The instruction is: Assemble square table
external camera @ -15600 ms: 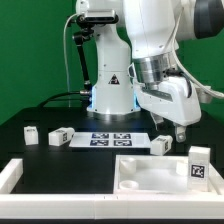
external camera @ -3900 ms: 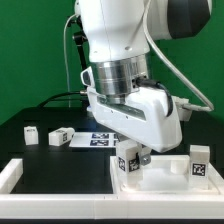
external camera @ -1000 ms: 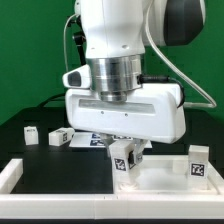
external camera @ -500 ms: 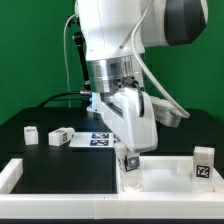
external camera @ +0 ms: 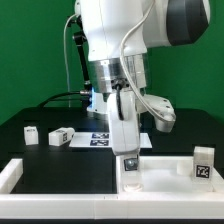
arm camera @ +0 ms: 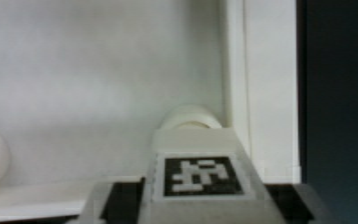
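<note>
The square table's white slab lies flat at the front, toward the exterior view's right. My gripper hangs straight down over the slab's near corner on the exterior view's left, shut on a short white leg that stands upright on the slab. In the wrist view the leg shows its black-and-white tag, held between the fingers of the gripper, close to the slab's raised edge. Another tagged leg stands on the slab's near side, at the exterior view's right.
Two loose white legs lie on the black table at the exterior view's left. The marker board lies behind the gripper. A white rail frame edges the front of the black surface.
The gripper has turned about its vertical axis with the leg in it: a second ago its broad face showed, now its narrow side does. The leg stays at the same corner.
</note>
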Motion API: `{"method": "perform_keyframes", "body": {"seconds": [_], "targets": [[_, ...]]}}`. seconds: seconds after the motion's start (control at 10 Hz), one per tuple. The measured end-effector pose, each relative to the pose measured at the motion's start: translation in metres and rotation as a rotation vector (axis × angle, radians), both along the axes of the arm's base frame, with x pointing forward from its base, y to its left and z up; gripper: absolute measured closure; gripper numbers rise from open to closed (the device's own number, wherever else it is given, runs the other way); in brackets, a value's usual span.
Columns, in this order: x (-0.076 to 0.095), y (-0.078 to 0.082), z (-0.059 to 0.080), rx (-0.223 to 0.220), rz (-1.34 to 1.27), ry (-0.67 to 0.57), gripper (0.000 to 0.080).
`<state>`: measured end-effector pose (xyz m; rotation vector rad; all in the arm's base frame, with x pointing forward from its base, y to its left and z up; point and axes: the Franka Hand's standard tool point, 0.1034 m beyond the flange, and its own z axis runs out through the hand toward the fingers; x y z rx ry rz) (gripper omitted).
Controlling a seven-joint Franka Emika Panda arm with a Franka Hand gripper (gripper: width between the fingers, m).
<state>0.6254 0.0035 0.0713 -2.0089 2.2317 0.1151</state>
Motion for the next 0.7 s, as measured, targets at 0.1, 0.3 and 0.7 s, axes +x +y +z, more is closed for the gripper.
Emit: {"method": "perform_keyframes", "body": {"seconds": [0.1,0.3,0.7], "targets": [[0.0,0.0,0.0,0.0,0.007,-0.001,0.0512],[-0.001,0.0,-0.001,-0.001,0.007,0.001,0.0232],[-0.003,0.013,0.006,-0.067,0.499,-0.016,0.0154]]}}
